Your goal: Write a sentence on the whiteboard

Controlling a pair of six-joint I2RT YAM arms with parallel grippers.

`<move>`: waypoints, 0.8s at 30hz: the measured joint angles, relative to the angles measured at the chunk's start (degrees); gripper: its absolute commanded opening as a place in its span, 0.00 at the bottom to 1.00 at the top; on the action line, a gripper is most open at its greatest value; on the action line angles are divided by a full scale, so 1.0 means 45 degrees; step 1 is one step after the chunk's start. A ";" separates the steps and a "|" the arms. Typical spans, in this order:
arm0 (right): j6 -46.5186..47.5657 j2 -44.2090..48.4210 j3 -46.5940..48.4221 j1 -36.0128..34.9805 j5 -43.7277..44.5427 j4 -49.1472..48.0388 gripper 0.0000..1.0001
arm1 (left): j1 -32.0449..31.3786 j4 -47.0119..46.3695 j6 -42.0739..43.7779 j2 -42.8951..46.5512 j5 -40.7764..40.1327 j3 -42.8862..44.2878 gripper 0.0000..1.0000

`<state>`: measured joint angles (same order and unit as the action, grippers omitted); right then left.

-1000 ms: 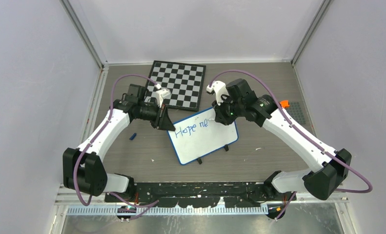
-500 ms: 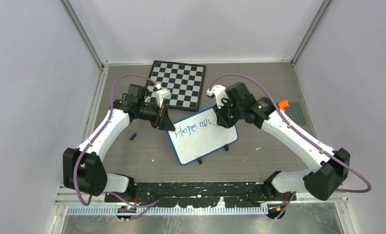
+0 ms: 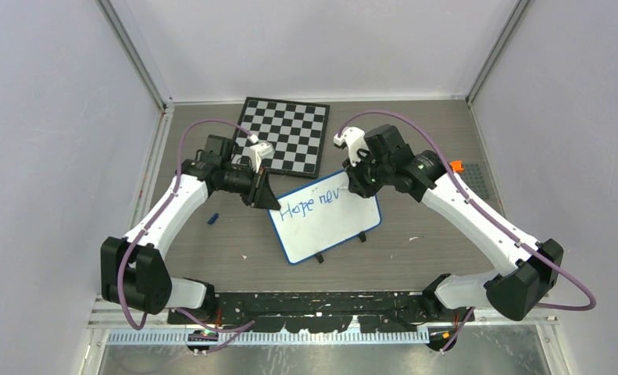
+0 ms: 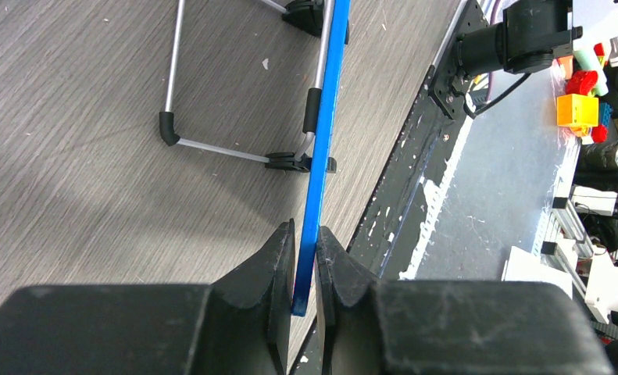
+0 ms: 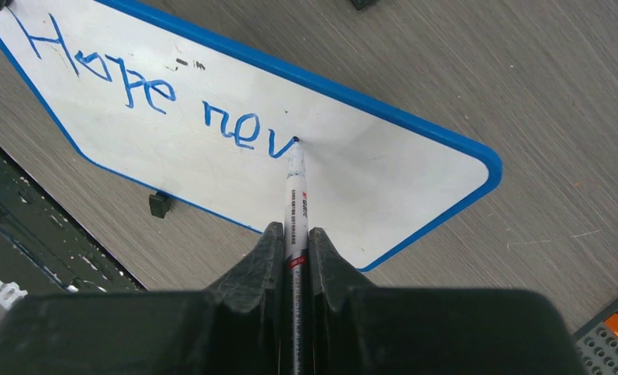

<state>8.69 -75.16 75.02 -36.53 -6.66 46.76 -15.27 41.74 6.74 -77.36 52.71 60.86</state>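
While the marker (image 5: 296, 187) tip sits right at the end of the "v", the sentence (image 5: 161, 94) only reads "Hope nev", blue ink, one line, running along the far part of the whiteboard (image 3: 329, 230). So not done yet.

The board is roughly mid-table, turned at an angle, between the two grippers and just in front of the chessboard (image 3: 286, 134). From the left wrist view you can see it's propped up off the table (image 3: 212, 258) on thin metal legs (image 4: 212, 148) with black feet, not lying flat.

The right gripper (image 5: 295, 233) is clamped tight on the marker, barrel running straight out between the fingers and down to the board surface, tip touching. It's over the board's far right part.

The left gripper (image 4: 305, 232) is pinching the blue rim (image 4: 325, 117) at the board's left corner, one finger on each face, nearly closed since the edge is so thin. Looks like a firm hold.

Further out: a small blue piece (image 3: 212, 219) lies on the table left of the board, well apart from it, can't tell what it is. There's also something orange (image 3: 455, 166) near the right wall, half hidden behind the right arm.
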 measured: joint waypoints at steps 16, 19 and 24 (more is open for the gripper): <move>0.0058 0.0748 -0.0262 0.0005 -0.0486 0.0228 0.00 | -0.0039 0.0078 0.0000 0.0000 0.0000 0.0019 0.17; 0.0063 0.0719 -0.0476 0.0005 -0.0413 0.0204 0.00 | -0.0049 0.0097 0.0000 0.0000 0.0000 0.0019 0.17; 0.0097 0.0500 -0.0544 0.0010 -0.0151 0.0083 0.00 | -0.0058 0.0141 0.0053 -0.0005 -0.0005 0.0019 0.17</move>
<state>9.13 -72.90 72.58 -36.49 -7.33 47.13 -15.53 42.37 6.98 -77.38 52.69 60.95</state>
